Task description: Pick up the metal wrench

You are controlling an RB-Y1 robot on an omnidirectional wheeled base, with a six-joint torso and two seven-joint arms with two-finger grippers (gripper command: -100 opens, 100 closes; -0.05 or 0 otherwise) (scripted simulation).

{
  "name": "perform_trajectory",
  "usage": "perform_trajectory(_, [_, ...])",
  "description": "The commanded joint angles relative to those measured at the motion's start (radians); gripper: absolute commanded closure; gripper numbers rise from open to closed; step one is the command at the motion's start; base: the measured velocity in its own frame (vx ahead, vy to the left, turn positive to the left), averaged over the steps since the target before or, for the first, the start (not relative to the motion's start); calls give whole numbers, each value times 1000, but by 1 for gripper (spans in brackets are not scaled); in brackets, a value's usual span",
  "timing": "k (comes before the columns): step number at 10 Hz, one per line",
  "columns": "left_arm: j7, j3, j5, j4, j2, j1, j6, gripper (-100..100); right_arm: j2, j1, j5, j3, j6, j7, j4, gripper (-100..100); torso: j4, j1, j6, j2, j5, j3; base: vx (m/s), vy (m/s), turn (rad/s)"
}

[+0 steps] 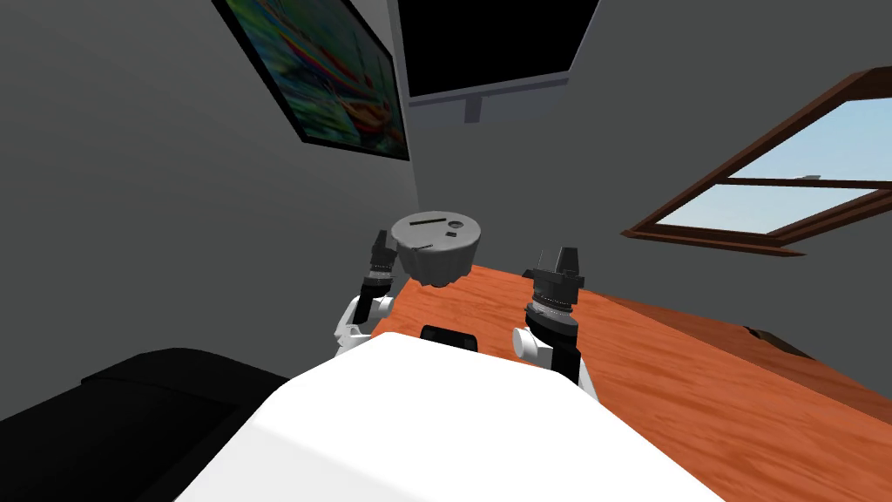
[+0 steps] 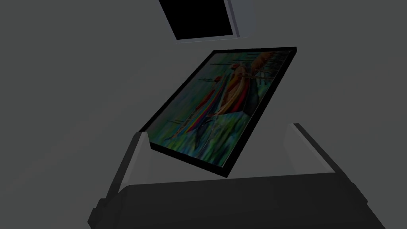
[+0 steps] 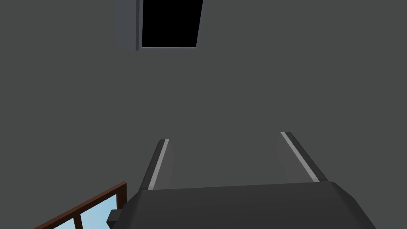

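Observation:
A grey round tub-like thing (image 1: 435,246) stands at the far corner of the reddish wooden table (image 1: 679,383). On its flat top lie a slim dark bar (image 1: 427,222) and a small dark piece (image 1: 454,229); I cannot tell what they are. My left gripper (image 1: 381,247) is raised just left of the tub, beyond the table's edge, and its fingers (image 2: 137,151) stand open with nothing between them. My right gripper (image 1: 557,261) is raised over the table to the right of the tub, its fingers (image 3: 161,159) open and empty too.
The table runs from the tub toward the lower right. A black low piece of furniture (image 1: 131,410) lies at the lower left. Grey walls close in behind the tub, with a framed painting (image 1: 331,70) and a window (image 1: 784,192).

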Motion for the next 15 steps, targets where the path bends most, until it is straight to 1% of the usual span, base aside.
perform_trajectory(1, [-3,9,-1,26,7,-35,33,-100,0,0,0,0,0,0,0,0,0,0,0,0,0,0,-148,-36,25])
perform_trajectory(2, [-5,24,-2,62,18,-74,68,-100,0,0,0,0,0,0,0,0,0,1,0,-3,0,-2,-112,-27,38])
perform_trajectory(3, [-5,24,-2,62,18,-79,74,-100,0,0,0,0,0,0,0,0,-1,2,0,-6,0,-3,-82,-29,11])
perform_trajectory(4, [-8,41,-3,102,27,-126,112,-100,0,0,0,0,0,0,0,0,-2,2,0,-8,0,-4,-106,-38,36])
perform_trajectory(5, [-8,41,-3,102,27,-126,119,-100,0,0,0,0,0,0,0,0,-2,1,0,-8,0,-4,-101,-38,16])
perform_trajectory(6, [-10,57,-3,145,35,-171,158,-100,0,0,0,0,0,0,0,0,-2,1,0,-8,0,-4,-119,-38,38])
perform_trajectory(7, [-10,57,-3,145,35,-176,167,-100,0,0,0,0,0,0,0,0,-2,1,0,-7,0,-4,-106,-25,15])
perform_trajectory(8, [-12,73,-2,192,42,-221,200,-100,0,0,0,0,0,0,0,0,-1,2,0,-8,0,-4,-104,-25,29])
perform_trajectory(9, [-12,73,-2,192,42,-229,218,-100,0,0,0,0,0,0,0,0,-2,2,0,-8,0,-4,-102,-23,15])
perform_trajectory(10, [-14,90,-1,240,48,-268,247,-100,0,0,0,0,0,0,0,0,-2,2,0,-8,0,-4,-126,-35,35])
perform_trajectory(11, [-14,90,-1,242,48,-285,272,-100,0,0,0,0,0,0,0,0,-1,1,0,-7,0,-4,-108,-42,12])
perform_trajectory(12, [-16,106,0,282,55,-318,301,-100,0,0,0,0,0,0,0,0,-1,1,0,-7,0,-4,-137,-43,29])
perform_trajectory(13, [-16,106,0,296,55,-342,324,-100,0,0,0,0,0,0,0,0,-1,1,0,-6,0,-4,-100,-29,14])
perform_trajectory(14, [-18,121,2,346,61,-383,351,-100,0,0,0,0,0,0,0,0,-1,1,0,-8,0,-4,-81,-32,21])
perform_trajectory(15, [-18,121,2,352,61,-401,378,-100,0,0,0,0,0,0,0,0,-2,1,0,-9,0,-5,-73,-25,13])
